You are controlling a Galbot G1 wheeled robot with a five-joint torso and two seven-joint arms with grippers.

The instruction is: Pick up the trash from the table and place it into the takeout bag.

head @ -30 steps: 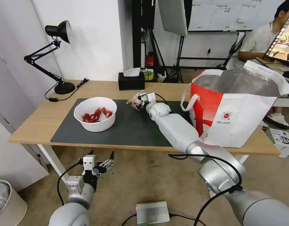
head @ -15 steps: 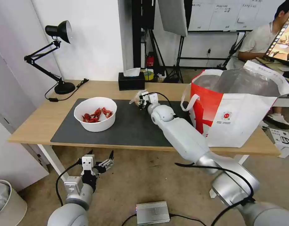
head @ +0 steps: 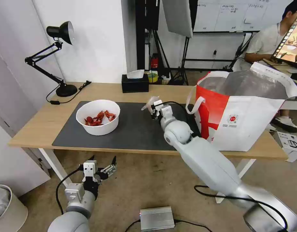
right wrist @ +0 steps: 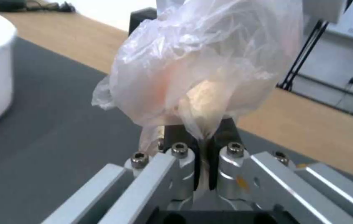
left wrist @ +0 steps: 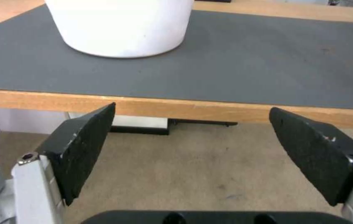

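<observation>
The right pincer (head: pixel 153 109) pinches the knotted clear bag (right wrist: pixel 201 68), which bulges beyond its tips above the mat (head: pixel 135 129).

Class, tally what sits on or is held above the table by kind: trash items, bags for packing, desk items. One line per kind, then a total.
Trash items: 2, the white bowl of crayfish shells and the knotted clear bag pinched in the right gripper.
Packing bags: 1, the takeout bag.
Desk items: 2, the black desk lamp and the black tissue box.
Total: 5
</observation>
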